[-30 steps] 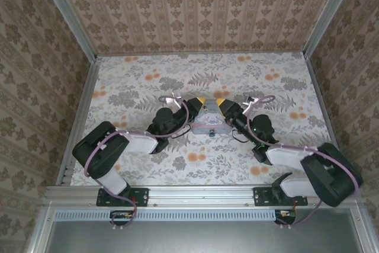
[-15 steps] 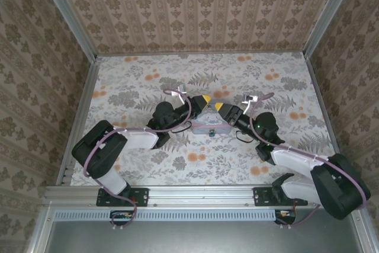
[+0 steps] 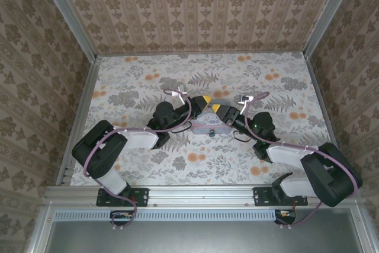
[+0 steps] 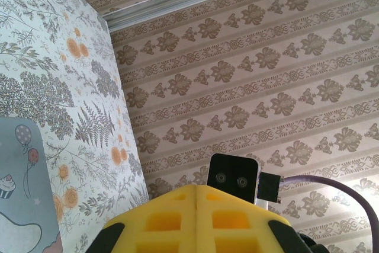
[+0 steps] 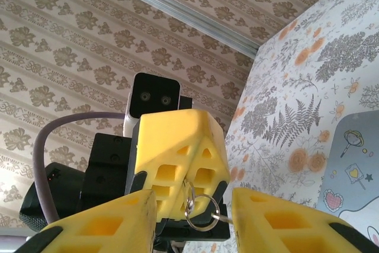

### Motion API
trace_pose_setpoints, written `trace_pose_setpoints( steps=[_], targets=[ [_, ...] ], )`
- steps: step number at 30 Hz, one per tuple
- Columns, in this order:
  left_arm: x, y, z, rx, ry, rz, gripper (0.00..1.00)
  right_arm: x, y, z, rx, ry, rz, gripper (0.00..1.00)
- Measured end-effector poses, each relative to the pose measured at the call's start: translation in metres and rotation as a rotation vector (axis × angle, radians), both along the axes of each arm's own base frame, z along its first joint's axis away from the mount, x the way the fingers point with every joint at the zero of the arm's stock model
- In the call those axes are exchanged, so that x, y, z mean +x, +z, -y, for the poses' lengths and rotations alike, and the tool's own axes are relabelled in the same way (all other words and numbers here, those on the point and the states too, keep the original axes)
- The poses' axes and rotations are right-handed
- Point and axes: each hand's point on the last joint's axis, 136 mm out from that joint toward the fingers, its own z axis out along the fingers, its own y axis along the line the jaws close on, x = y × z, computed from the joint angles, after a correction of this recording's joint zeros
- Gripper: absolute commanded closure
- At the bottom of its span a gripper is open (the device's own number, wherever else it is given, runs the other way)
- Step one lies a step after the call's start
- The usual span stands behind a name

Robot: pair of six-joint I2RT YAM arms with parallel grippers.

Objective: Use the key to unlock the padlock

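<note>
Left gripper (image 5: 187, 167) jaws closed on a small silver metal key (image 5: 190, 195); right gripper (image 5: 192, 220) jaws open either side of it.

The right wrist view shows the key's wire ring (image 5: 201, 213) dangling below the left jaws' seam. In the left wrist view those jaws read as one shut yellow wedge, with the key hidden. The top view gives the tiny dark bluish metal padlock (image 3: 211, 134), which sits at the near edge of the pale-blue cartoon-printed rectangular tin (image 3: 207, 124) on the floral surface (image 3: 136, 87), just below both grippers.
</note>
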Motion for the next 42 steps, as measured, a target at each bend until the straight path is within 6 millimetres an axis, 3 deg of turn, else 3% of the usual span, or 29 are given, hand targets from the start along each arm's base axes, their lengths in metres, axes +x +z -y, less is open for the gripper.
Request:
trace_pose_setpoints(
  steps=[19, 36, 42],
  targets=[
    [-0.002, 0.005, 0.004, -0.007, -0.009, 0.007, 1.00, 0.006, 0.000, -0.006, 0.001, 0.009, 0.002, 0.63],
    [0.001, 0.001, 0.008, 0.000, -0.010, 0.000, 1.00, 0.003, -0.006, -0.014, -0.006, 0.030, -0.012, 0.75],
    [0.001, 0.001, 0.008, 0.000, -0.010, 0.000, 1.00, 0.003, -0.006, -0.014, -0.006, 0.029, -0.012, 0.72]
  ],
)
